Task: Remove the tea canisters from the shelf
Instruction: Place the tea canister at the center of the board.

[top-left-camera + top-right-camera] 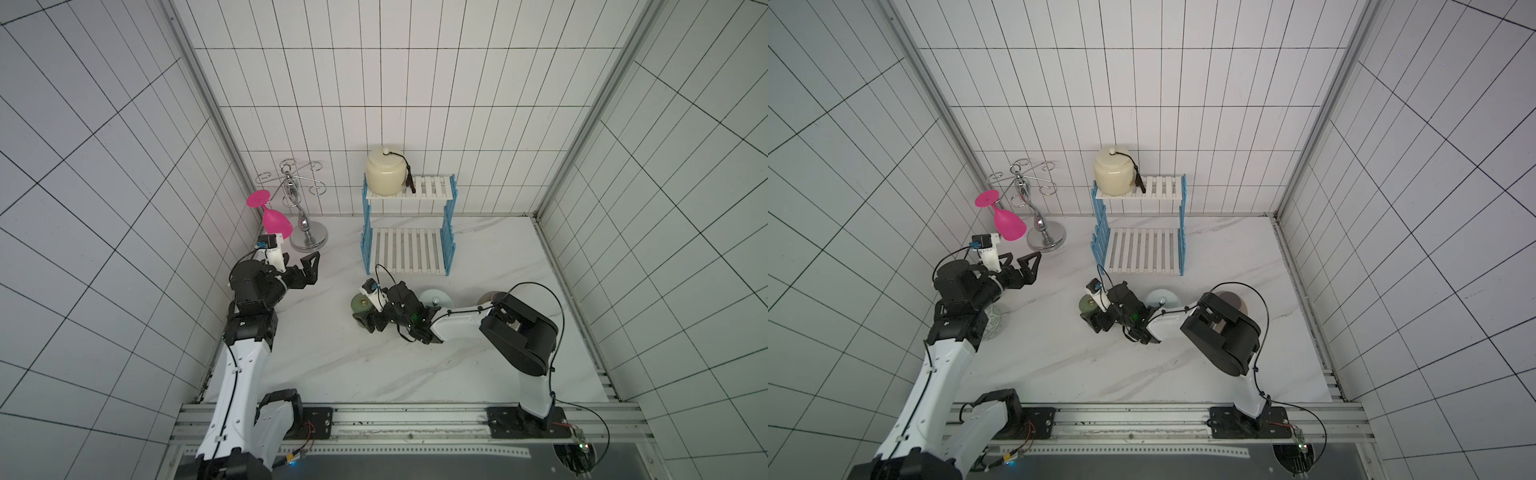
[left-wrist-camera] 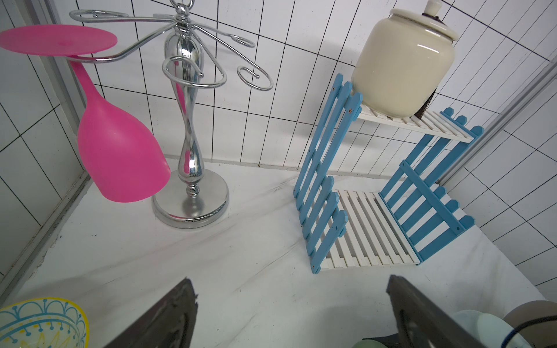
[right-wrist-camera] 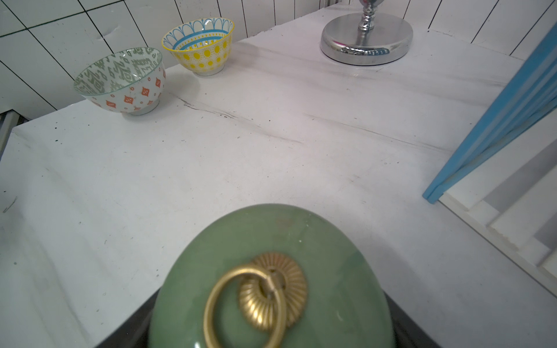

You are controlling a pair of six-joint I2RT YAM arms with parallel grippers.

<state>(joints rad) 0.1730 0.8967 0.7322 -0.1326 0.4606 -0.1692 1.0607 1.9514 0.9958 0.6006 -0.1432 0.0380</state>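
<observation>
Hiding much of the green canister (image 1: 360,304), the right jaws grip it while the left jaws gape empty.

Pink goblet (image 2: 120,150) upper left of frame, hanging bowl-down from chrome stand (image 2: 190,126); stand's base on white table (image 2: 235,259). Shelf (image 2: 319,211) right of centre, cream canister (image 2: 401,75) upright on its top board, upper right. Patterned bowl (image 2: 42,322) in lower left corner. Left gripper (image 2: 290,281) at bottom edge, jaws wide apart.
</observation>
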